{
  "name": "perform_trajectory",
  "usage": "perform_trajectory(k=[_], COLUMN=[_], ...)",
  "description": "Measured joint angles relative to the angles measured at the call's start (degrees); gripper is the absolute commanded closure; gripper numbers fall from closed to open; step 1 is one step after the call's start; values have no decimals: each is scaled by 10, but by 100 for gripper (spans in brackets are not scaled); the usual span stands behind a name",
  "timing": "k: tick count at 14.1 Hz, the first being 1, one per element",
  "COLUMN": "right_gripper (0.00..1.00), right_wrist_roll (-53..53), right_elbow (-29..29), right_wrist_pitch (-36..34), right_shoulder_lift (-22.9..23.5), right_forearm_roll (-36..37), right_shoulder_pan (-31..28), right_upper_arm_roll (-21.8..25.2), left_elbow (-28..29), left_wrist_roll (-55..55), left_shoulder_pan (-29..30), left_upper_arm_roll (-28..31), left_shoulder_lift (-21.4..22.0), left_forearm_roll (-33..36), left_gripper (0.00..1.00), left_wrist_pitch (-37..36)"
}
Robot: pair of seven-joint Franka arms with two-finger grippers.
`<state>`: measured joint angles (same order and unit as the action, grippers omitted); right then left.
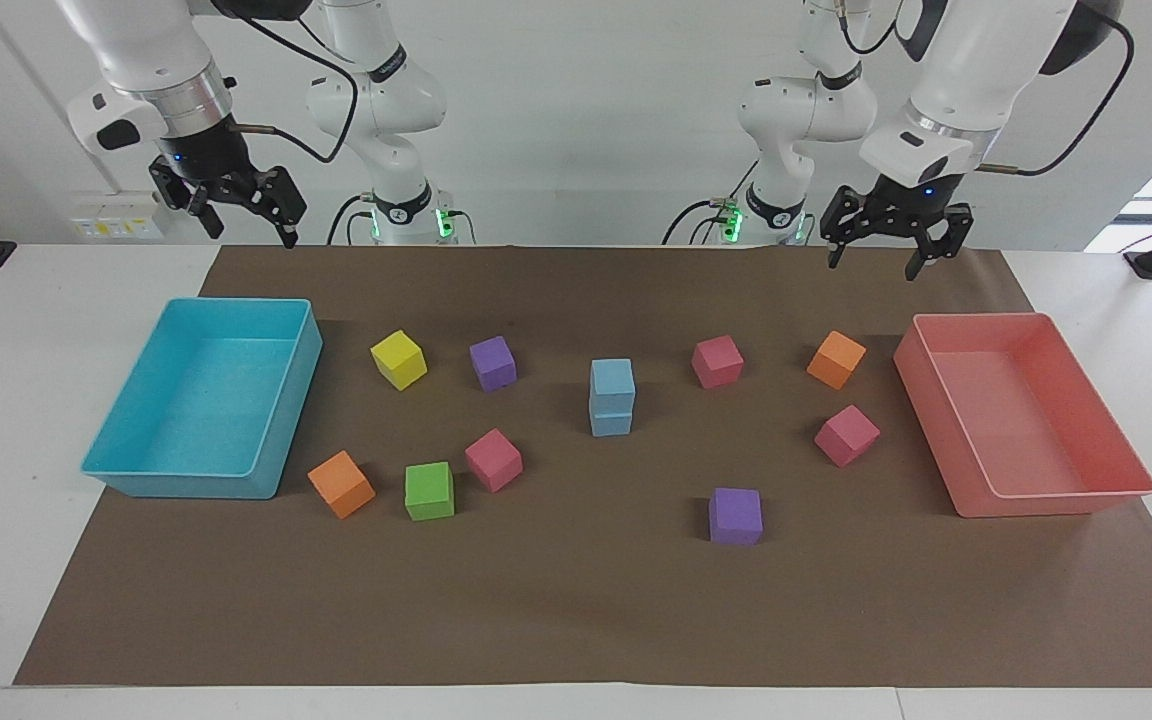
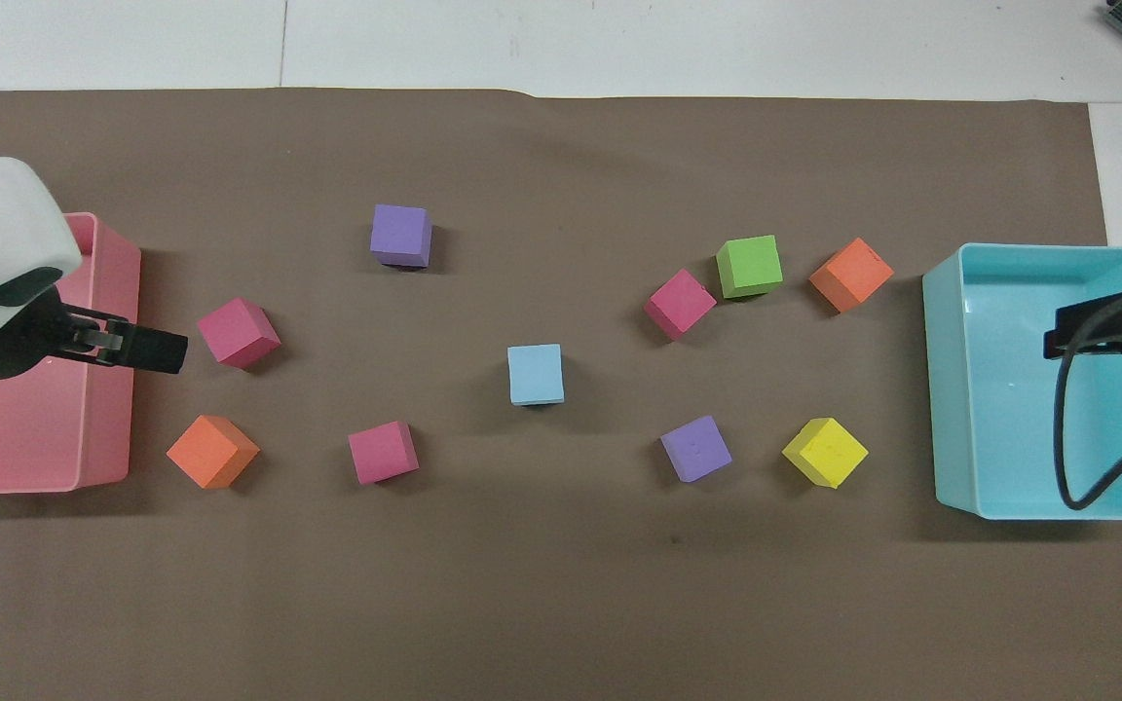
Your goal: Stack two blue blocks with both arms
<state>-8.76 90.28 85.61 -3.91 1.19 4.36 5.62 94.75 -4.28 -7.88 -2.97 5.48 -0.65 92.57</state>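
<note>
Currently, the blue blocks [image 1: 612, 397] are stacked mid-mat (one squarely on the other). Both the left gripper [image 1: 888, 238] and right gripper [image 1: 236, 205] are held open, empty and raised. Toppling is judged possible only if the stack is bumped.
</note>
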Motion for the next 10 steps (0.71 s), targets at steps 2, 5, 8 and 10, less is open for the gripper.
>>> perform_trajectory(k=[2, 5, 8, 10], right_gripper=[0, 0, 0, 0], right_wrist_roll=[0, 0, 0, 0], right_elbow=[0, 0, 0, 0], right_wrist_pitch=[0, 0, 0, 0], right_shoulder_lift=[0, 0, 0, 0], right_forearm_roll=[0, 0, 0, 0], right_shoulder_pan=[0, 0, 0, 0], right_upper_arm_roll=[0, 0, 0, 0], left_elbow=[-14, -58, -90, -90], left_wrist_roll=[-10, -17, -18, -18], left_shoulder_pan=[21, 30, 31, 31], left_upper_arm_roll=[0, 0, 0, 0], left_shoulder_lift=[-2, -26, -48, -49], left_forearm_roll=[-6, -11, -11, -12], left_gripper=[0, 0, 0, 0], left_wrist_pitch=[-25, -70, -83, -86])
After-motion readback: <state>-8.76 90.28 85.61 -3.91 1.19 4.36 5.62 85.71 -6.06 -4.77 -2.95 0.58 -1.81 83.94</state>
